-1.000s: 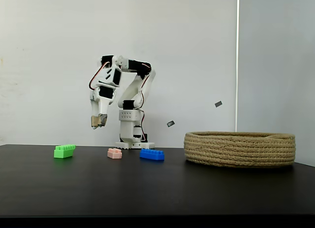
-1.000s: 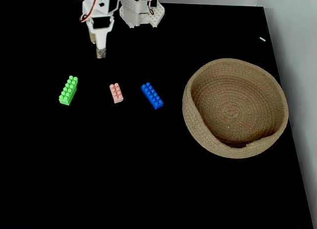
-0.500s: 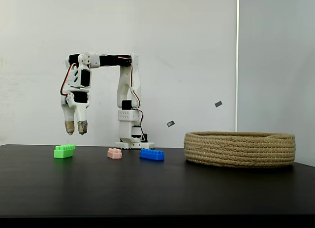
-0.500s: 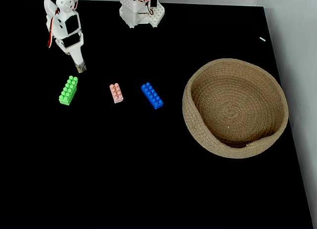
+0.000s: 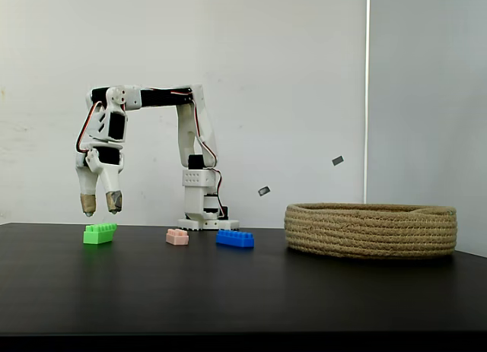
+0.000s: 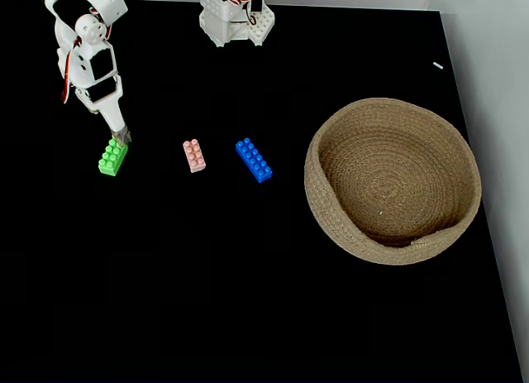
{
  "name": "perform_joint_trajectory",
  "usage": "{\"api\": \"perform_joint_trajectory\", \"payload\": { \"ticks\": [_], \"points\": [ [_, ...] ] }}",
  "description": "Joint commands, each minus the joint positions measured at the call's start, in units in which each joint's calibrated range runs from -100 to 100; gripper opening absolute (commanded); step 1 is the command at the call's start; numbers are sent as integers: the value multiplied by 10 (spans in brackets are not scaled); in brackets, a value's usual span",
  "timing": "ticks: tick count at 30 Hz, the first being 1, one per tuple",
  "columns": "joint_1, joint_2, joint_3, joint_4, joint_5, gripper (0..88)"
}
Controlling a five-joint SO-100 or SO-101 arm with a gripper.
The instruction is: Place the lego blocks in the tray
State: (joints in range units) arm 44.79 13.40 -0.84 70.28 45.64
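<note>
The black table (image 5: 243, 283) carries everything. At its right side sits the tray (image 5: 370, 230), a wide, shallow round basket of coiled tan rope, with nothing inside it as seen from above (image 6: 455, 164). The white arm (image 5: 190, 139) rises from its base at the far edge of the table, reaches out to the left in both fixed views, and bends down at the wrist. Its gripper (image 5: 100, 204) hangs with the fingers spread apart, pointing down just above the green brick (image 5: 100, 233) without touching it in the side-on fixed view; from above, the gripper (image 6: 120, 137) overlaps the far end of that brick (image 6: 112, 157). The three lego blocks lie in a row on the table, left of the tray and apart from one another: the blue brick (image 6: 254, 160) nearest the tray, the small pink brick (image 6: 194, 155) in the middle, and the green one farthest left.
</note>
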Motion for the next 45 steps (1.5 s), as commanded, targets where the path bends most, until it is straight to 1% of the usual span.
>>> {"api": "perform_joint_trajectory", "payload": {
  "ticks": [1, 4, 6, 8, 13, 22, 24, 26, 27, 28, 33, 36, 39, 42, 45],
  "points": [
    [-12, -3, -35, -14, -1, 339],
    [-22, 5, -24, -14, -2, 385],
    [-32, 6, 1, -14, -3, 372],
    [-40, 7, 8, -14, -10, 378],
    [-35, 19, 5, -36, -14, 365],
    [-19, 73, -47, -71, -14, 336],
    [-18, 75, -46, -75, -10, 301],
    [-18, 73, -39, -75, -2, 181],
    [-19, 72, -37, -76, -3, 84],
    [-22, 72, -36, -80, -12, 3],
    [-28, 57, -27, -87, -39, 1],
    [-38, 6, -11, -81, -68, 1],
    [-58, -95, 33, -77, -109, 1],
    [-87, -233, 119, -77, -141, 1],
    [-144, -383, 230, -77, -166, 1]
  ]
}}
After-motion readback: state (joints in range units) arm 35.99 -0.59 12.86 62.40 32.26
